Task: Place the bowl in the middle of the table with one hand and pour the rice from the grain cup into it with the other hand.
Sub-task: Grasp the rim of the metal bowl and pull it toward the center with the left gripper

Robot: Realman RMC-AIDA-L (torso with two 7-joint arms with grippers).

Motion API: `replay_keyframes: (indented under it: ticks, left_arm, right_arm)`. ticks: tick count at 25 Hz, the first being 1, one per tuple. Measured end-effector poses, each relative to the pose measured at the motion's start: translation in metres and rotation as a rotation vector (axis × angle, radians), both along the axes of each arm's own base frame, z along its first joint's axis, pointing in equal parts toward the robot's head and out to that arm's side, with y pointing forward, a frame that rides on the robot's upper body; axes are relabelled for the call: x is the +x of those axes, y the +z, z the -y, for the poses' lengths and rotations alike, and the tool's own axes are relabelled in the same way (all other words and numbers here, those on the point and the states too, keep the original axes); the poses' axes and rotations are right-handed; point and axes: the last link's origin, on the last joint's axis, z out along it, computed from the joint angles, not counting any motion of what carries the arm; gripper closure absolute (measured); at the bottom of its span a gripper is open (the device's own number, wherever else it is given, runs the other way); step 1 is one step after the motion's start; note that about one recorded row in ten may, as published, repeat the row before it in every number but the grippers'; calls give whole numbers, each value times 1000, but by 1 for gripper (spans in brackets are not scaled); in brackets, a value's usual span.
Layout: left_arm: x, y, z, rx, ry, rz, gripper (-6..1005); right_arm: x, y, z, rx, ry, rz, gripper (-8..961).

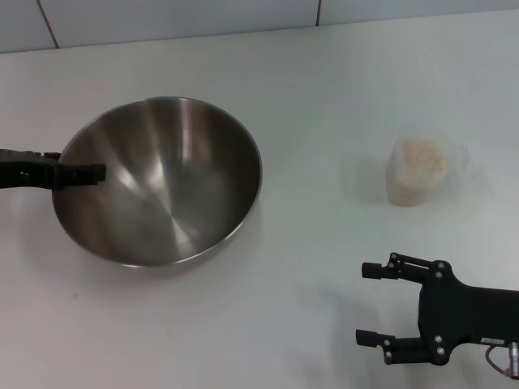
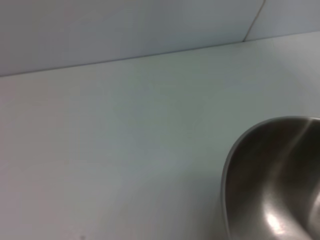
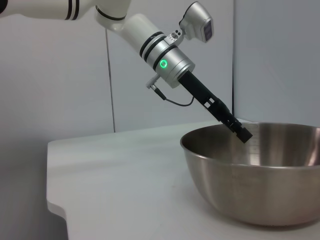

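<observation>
We note a white table [image 1: 324, 97] against a pale wall. Frame left: the bowl [image 1: 158, 180], its rim pinched by the left gripper [image 1: 81, 173]. Right: the grain cup [image 1: 418, 172] holding rice [image 1: 422, 156]. Lower right: right gripper [image 1: 375, 304], wide open, empty.

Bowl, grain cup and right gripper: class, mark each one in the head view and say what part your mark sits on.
bowl [image 1: 174, 174]: head view, on the shiny inner wall.
grain cup [image 1: 417, 170]: head view, on the pale rice filling it.
right gripper [image 1: 375, 304]: head view, midway between its two spread fingertips.
</observation>
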Motion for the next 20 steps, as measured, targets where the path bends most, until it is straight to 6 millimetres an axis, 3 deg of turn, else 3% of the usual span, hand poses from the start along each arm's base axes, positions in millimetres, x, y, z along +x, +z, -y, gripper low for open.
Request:
replay_keyframes:
  ticks: [6,20]
  left_arm:
    - [-2,-8,0,-26,17,13,167]
    - [4,-12,-4,-41,5,17,582]
  right_arm:
    - [1,-1,-1,4,-4,7,127]
    - [1,-1,-1,4,-4,7,126]
